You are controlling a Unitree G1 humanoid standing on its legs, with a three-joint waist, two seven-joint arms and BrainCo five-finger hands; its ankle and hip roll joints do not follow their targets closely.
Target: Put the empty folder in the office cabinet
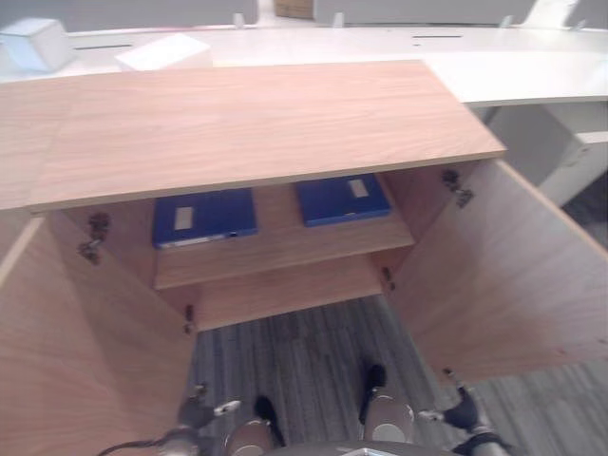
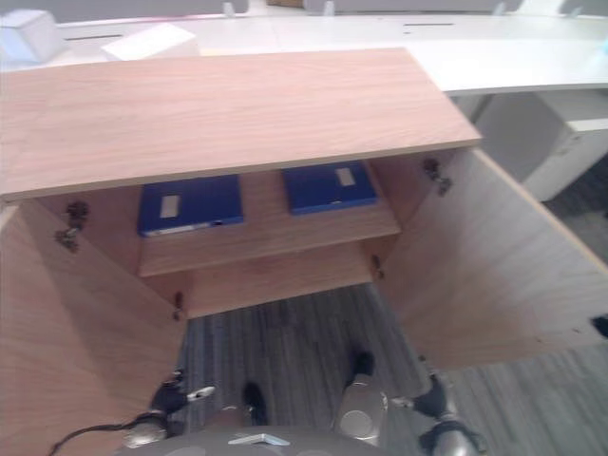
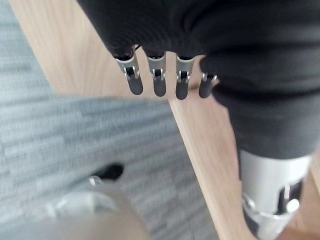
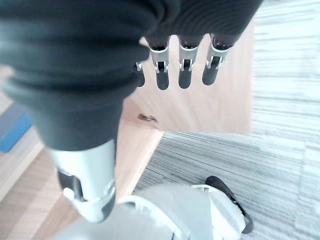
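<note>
The wooden office cabinet (image 1: 237,123) stands before me with both doors swung wide. Two blue folders lie flat on its upper shelf, one on the left (image 1: 204,216) and one on the right (image 1: 340,199). A corner of a blue folder (image 4: 12,130) also shows in the right wrist view. My left hand (image 1: 195,413) hangs low beside the left door (image 1: 85,351), its fingers (image 3: 159,82) straight and holding nothing. Low by the right door (image 1: 503,275) hangs my right hand (image 1: 465,410), fingers (image 4: 185,70) relaxed and empty too.
The lower shelf (image 1: 285,290) is bare wood. Grey carpet (image 1: 313,351) runs between the open doors. Behind the cabinet is a white desk (image 1: 532,66) with a white box (image 1: 33,43) and a white sheet (image 1: 161,49).
</note>
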